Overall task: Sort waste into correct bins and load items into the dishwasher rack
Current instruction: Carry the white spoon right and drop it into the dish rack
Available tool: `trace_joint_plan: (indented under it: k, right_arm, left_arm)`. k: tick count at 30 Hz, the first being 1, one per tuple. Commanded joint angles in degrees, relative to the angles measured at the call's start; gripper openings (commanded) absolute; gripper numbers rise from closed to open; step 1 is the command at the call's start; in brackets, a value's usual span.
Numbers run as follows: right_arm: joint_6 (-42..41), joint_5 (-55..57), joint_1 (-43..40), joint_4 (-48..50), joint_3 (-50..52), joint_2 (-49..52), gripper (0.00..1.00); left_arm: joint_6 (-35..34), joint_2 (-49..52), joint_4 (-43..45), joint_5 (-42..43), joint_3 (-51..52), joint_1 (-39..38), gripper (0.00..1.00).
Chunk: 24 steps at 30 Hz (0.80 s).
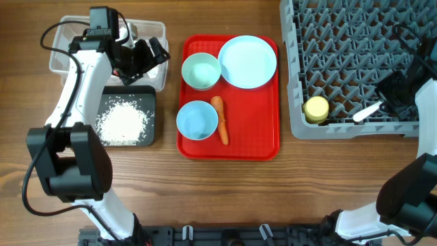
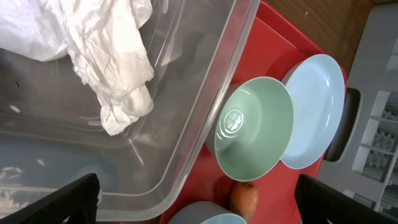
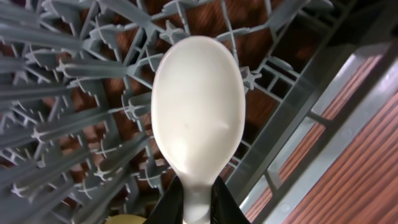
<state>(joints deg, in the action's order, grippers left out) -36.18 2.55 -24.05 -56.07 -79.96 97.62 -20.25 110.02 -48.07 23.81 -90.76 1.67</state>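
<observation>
My right gripper (image 1: 388,104) is shut on the handle of the white spoon (image 3: 198,112), holding it low over the near edge of the grey dishwasher rack (image 1: 341,41). A yellow cup (image 1: 316,109) lies in the rack's near left corner. My left gripper (image 2: 199,205) hangs open and holds nothing, over the right rim of the clear tub (image 2: 205,106), which holds crumpled white tissue (image 2: 106,56). Rice (image 1: 123,123) lies in the black tray (image 1: 151,113). The carrot (image 1: 220,119), two bowls (image 1: 201,71) (image 1: 197,120) and the plate (image 1: 248,61) sit on the red tray (image 1: 266,137).
The red tray lies between the bins on the left and the rack on the right. Bare wooden table (image 1: 225,198) runs along the front. The rack's upright pegs (image 3: 68,56) crowd close around the spoon.
</observation>
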Motion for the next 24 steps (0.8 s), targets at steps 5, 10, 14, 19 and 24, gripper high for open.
trace_joint_plan:
  k: [5, 10, 14, 19, 24]
  right_arm:
    - [-12.0, 0.7, 0.0, -2.2, 0.6, 0.6, 0.06]
    - [-12.0, 0.9, 0.0, -2.5, 1.7, 0.6, 0.14]
    - [-11.9, 1.0, 0.0, -2.5, 2.1, 0.6, 0.18]
    - [-11.7, 1.0, 0.0, -2.3, 2.1, 0.6, 0.49]
    - [-7.8, 0.7, 0.0, -1.8, 2.0, 0.6, 0.62]
  left_arm:
    - [0.7, -1.4, -0.9, -0.5, -0.3, -0.2, 1.0]
    - [0.7, -1.4, -1.1, -0.6, -0.3, -0.2, 1.0]
    - [0.7, -1.4, -1.0, -0.6, -0.3, -0.2, 1.0]
    - [0.7, -1.4, -1.0, -0.5, -0.3, -0.2, 1.0]
    - [0.7, -1.4, -1.1, -0.5, -0.3, -0.2, 1.0]
